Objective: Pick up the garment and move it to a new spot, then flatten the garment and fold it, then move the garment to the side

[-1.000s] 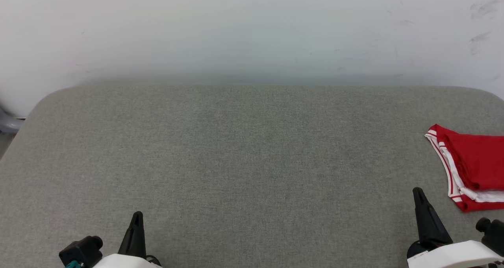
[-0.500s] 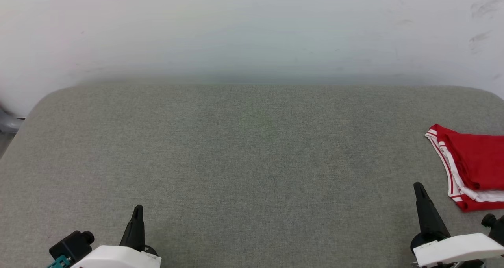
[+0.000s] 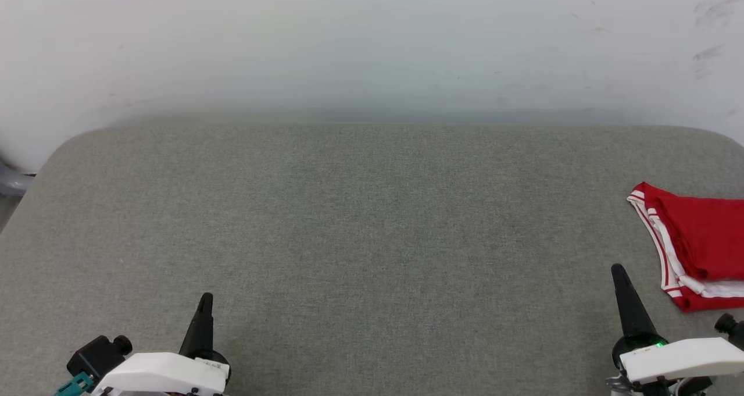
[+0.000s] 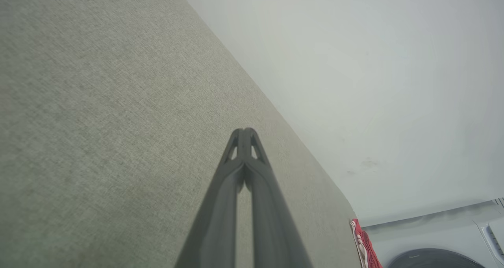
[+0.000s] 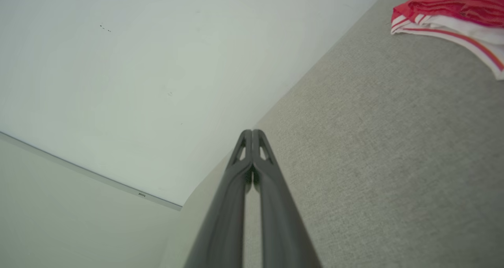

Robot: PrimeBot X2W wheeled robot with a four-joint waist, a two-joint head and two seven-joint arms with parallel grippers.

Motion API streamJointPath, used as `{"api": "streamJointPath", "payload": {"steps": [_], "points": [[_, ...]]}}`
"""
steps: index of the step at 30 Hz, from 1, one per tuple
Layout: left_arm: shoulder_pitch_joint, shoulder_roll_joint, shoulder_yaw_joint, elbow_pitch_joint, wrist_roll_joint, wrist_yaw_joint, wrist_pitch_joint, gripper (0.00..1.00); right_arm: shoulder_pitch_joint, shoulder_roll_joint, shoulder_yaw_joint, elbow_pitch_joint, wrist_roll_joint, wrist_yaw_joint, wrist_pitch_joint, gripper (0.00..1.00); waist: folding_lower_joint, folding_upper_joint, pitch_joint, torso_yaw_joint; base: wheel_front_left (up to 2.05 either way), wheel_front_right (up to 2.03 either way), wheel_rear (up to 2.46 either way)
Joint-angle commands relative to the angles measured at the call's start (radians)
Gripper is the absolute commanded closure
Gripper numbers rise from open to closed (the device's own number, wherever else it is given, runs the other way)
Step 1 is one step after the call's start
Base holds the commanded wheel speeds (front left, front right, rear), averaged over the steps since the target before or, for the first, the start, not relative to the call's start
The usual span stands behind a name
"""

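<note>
Shifting slightly, both arms: the left tool (image 3: 204, 297) and the right tool (image 3: 616, 268) have their tips a little higher in the head view than a second ago, and the wrists have rolled so more white casing shows on top. The tabletop (image 3: 372, 221) edge and the wall sit where they were, so the arms moved, not the camera. The garment (image 3: 703, 239) has not budged in that second.

Neither tool heads for the cloth. My read is that this is settling into a rest pose, not a new reach, and that the task is at or near its end, with the fold done and the piece parked at the side.

Left tool (image 4: 244, 131) has fingertips pressed together and holds nothing. Right tool (image 5: 252, 132) is the same, tips touching and empty, hanging over bare tabletop.

The garment lies on the tabletop at the far right, cut off by the head view's edge, near the right tool but not touching it. It looks like a compact folded stack of red layers, with white-and-red striped trim along the left and lower edges and a white layer peeking out at the bottom (image 5: 453, 4). No print is visible from these angles. The fabric is soft and thin and lies fairly flat, with a slightly loose corner
</note>
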Motion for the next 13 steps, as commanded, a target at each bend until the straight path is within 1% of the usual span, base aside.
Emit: {"api": "streamJointPath", "payload": {"steps": [1,13], "points": [[-0.022,0.0,0.007,-0.006,-0.027,-0.006,0.005,1.0,-0.029,-0.008,-0.003,-0.003,0.029,0.0,0.007,1.0,0.0,0.0,0.0,0.0,0.0,0.0,0.0],[-0.048,-0.004,0.022,0.009,-0.165,-0.024,0.039,1.0,-0.05,-0.006,-0.009,0.02,0.16,0.0,0.032,1.0,0.0,0.0,0.002,-0.001,0.0,0.0,0.0]]}}
